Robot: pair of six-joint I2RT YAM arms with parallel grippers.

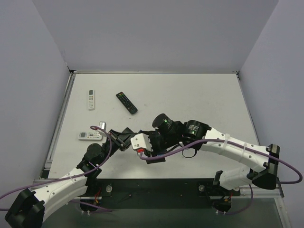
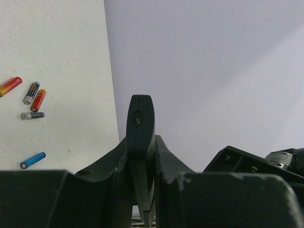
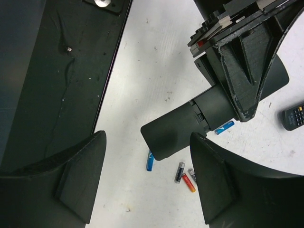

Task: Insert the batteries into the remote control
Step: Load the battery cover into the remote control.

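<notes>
Tabletop (image 1: 190,95): left pincer (image 2: 141,154) holds remote (image 2: 140,118) aloft.

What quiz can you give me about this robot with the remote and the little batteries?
1. True or false: the left gripper is shut on the plain black remote.
2. What colours are the loose batteries lying on the table? A) green and pink. B) red-orange, blue and dark. C) all white.
3. Fill in the gap: the right gripper has its jaws ___, still short of the remote's end, not squeezing it.

Key: 1 true; 2 B; 3 open.
</notes>
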